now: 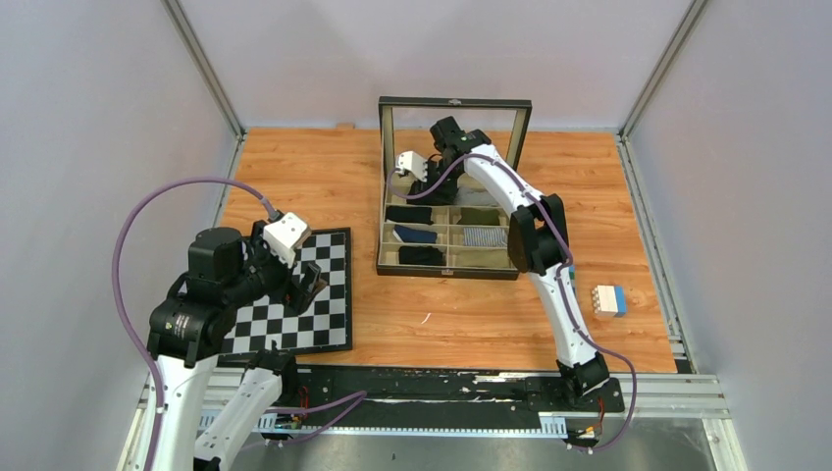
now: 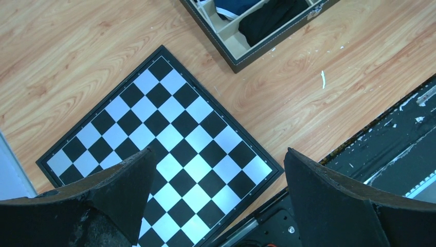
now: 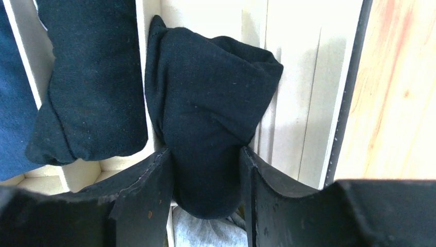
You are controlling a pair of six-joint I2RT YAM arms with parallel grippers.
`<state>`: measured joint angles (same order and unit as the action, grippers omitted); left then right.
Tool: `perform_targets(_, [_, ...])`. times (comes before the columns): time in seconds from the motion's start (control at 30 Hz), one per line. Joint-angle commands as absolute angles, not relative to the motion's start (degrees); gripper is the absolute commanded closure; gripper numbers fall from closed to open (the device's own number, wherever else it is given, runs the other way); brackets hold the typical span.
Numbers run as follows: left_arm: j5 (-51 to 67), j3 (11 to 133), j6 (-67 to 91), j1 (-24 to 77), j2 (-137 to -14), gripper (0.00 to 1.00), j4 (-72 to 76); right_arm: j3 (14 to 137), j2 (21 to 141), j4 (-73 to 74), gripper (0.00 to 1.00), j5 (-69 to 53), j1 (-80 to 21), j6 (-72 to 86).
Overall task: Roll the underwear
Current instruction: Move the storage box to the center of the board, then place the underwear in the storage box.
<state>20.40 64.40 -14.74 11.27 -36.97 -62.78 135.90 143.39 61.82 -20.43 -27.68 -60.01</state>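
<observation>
My right gripper (image 3: 205, 175) is closing around a rolled black underwear (image 3: 211, 118) in a far compartment of the divided box (image 3: 349, 103). In the top view this gripper (image 1: 429, 184) reaches into the back left of the box (image 1: 446, 272). Another black roll (image 3: 87, 87) lies in the compartment beside it, a navy one (image 3: 10, 103) lies further left, and a grey piece (image 3: 205, 231) shows below. My left gripper (image 2: 218, 154) is open and empty above the chessboard (image 2: 169, 149); in the top view it (image 1: 310, 283) hovers at the near left.
The box's lid (image 1: 454, 101) stands open at the back. A small blue and white block (image 1: 609, 299) lies at the right. The chessboard (image 1: 294, 314) lies at the near left. The box's near corner (image 2: 236, 64) with a black roll (image 2: 272, 18) shows in the left wrist view.
</observation>
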Motion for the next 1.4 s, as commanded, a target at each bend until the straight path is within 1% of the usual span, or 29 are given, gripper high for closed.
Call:
perform_targets(0.0, [20.08, 65.12, -13.19, 10.81, -35.98, 0.0, -61.44, 134.9, 138.23, 65.97, 0.53, -18.78, -28.12, -56.65])
perform_targets(0.07, [20.04, 65.01, -13.18, 10.66, -35.88, 0.0, -61.35, 134.04, 137.4, 66.44, 0.63, -19.9, -28.27, -56.69])
perform_targets(0.13, [20.12, 64.92, -13.03, 10.55, -35.88, 0.0, -61.2, 132.68, 137.08, 66.84, 0.79, -19.16, -28.8, -57.4])
perform_targets(0.17, [20.19, 64.8, -12.93, 10.47, -36.02, 0.0, -61.13, 132.17, 137.11, 66.77, 0.81, -18.08, -29.07, -57.34])
perform_targets(0.2, [20.28, 64.82, -12.92, 10.46, -36.05, 0.0, -61.09, 132.03, 137.36, 66.89, 0.77, -17.49, -29.22, -57.2])
perform_targets(0.3, [20.32, 64.78, -12.93, 10.46, -36.11, 0.0, -61.08, 133.34, 137.9, 67.66, 0.48, -17.07, -29.21, -55.68])
perform_targets(0.33, [20.23, 64.78, -12.95, 10.46, -36.06, 0.0, -61.08, 133.75, 137.64, 67.82, 0.45, -17.31, -29.14, -55.54])
perform_targets(0.43, [20.05, 64.89, -13.06, 10.37, -36.0, 0.0, -61.17, 133.81, 134.54, 68.29, 0.43, -18.79, -28.83, -55.98])
perform_targets(0.7, [19.86, 64.92, -13.01, 10.22, -35.93, 0.0, -61.17, 132.1, 128.71, 71.4, 0.43, -21.9, -28.53, -58.88])
perform_targets(0.77, [19.86, 64.9, -13.01, 10.2, -35.79, 0.0, -61.17, 131.95, 127.81, 69.46, 0.47, -23.07, -28.03, -57.28])
perform_targets(0.8, [19.86, 64.89, -13.01, 10.12, -35.92, 0.0, -61.17, 131.92, 127.69, 67.89, 0.56, -23.45, -27.89, -55.86])
perform_targets(0.83, [19.87, 64.87, -13.01, 10.11, -36.02, 0.0, -61.17, 131.92, 127.81, 65.66, 0.72, -23.17, -27.89, -53.98])
perform_targets(0.87, [19.86, 64.84, -12.95, 10.11, -36.09, 0.0, -61.19, 132.15, 128.32, 63.45, 0.93, -22.52, -28.15, -52.15])
perform_targets(0.9, [19.86, 64.82, -13.06, 10.11, -36.17, 0.0, -61.17, 132.83, 129.09, 62.18, 0.99, -21.79, -28.45, -50.77])
perform_targets(1.23, [19.09, 64.88, -13.14, 9.86, -37.29, 0.0, -61.26, 139.53, 141.49, 53.14, 1.0, -10.75, -31.31, -48.71])
perform_targets(1.37, [19.07, 64.7, -13.21, 9.83, -37.69, 0.0, -61.02, 140.92, 145.49, 52.5, 1.0, -9.8, -31.36, -49.56])
